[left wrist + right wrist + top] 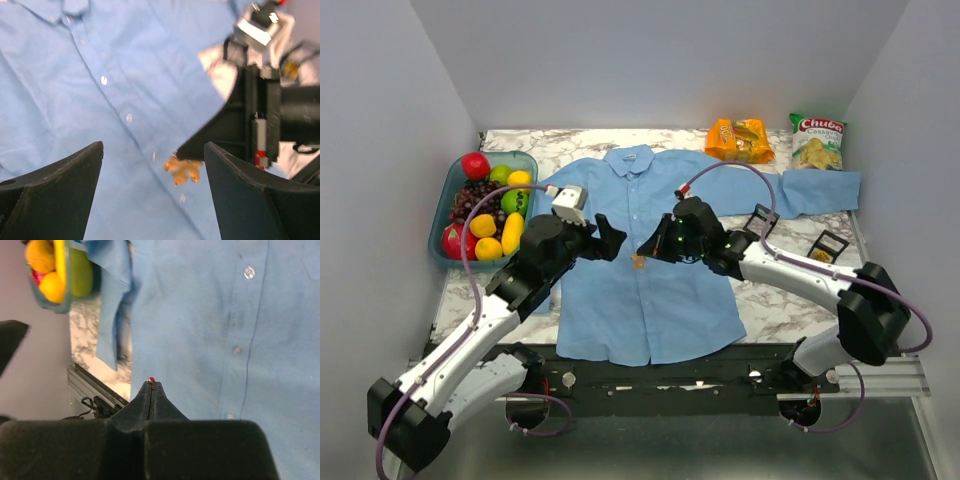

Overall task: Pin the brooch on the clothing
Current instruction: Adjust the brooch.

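The right claw (pixel 648 250) is pinched fully shut on the brooch (pixel 182 170), which shows as an orange-gold scrap at the very tip of its fingers; from the right wrist view only a red speck of it (pixel 151 380) peeps out between the closed tips. It sits over the front of the shirt (pixel 650 300), just beside the button row and about midway down. It is held above the cloth, not touching it. The left claw (pixel 605 238) stands wide open with nothing in it, close beside the brooch, its two fingers (pixel 55 185) framing it from the wrist view. The shirt lies spread flat on the tabletop (pixel 790 300), collar away from the arms. The step in hand looks like handing the brooch to the left claw — it is gripped and over the cloth, but not yet fixed. Next, the left claw probably has to close on the brooch, and then the right claw can open to let it go.
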You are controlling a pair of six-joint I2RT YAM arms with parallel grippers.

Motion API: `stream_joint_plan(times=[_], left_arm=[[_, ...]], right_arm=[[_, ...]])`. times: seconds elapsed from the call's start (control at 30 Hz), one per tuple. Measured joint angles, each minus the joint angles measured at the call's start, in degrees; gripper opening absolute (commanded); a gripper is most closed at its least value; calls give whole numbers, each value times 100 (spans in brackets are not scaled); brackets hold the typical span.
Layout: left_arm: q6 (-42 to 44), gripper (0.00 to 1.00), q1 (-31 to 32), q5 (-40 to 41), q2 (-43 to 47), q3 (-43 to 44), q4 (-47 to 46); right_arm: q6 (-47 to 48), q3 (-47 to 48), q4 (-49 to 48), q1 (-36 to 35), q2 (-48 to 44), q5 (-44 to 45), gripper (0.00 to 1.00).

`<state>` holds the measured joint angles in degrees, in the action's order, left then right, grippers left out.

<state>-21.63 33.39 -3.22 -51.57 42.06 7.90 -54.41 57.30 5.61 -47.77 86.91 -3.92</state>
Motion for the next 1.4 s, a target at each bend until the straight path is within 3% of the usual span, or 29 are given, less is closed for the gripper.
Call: stream_joint_plan(times=[0.17, 0.3, 0.43, 0.53, 0.67, 0.77, 1.0, 1.1, 1.4], left_arm=[[-1108, 84, -221, -131, 643, -704, -691], [-1659, 79, -232, -286, 586, -896, -929], [-2083, 68, -232, -581, 511, -1062, -1333], [-2371, 66, -232, -870, 426, -1196, -1705], [-2592, 64, -232, -1215, 267, -1239, -2044], [-2715, 55, -232, -1414, 192, -1290, -2227], [-2885, 52, -232, -1696, 179, -1390, -2422], [-2940, 42, -232, -1751, 197, -1467, -2509], [-3049, 42, -232, -1895, 216, -1698, -2647]], right_arm=[[197, -4, -68, 22, -603, 83, 1], [249, -4, -153, 22, -907, 118, 1], [289, -7, -219, 22, -1108, 120, 1], [306, -7, -264, 22, -1182, 120, 1], [306, -57, -280, 22, -1272, 120, 1], [306, -85, -284, 22, -1340, 120, 1], [304, -94, -295, 22, -1364, 120, 1], [306, -94, -295, 22, -1364, 120, 1], [306, -94, -295, 22, -1364, 120, 1]])
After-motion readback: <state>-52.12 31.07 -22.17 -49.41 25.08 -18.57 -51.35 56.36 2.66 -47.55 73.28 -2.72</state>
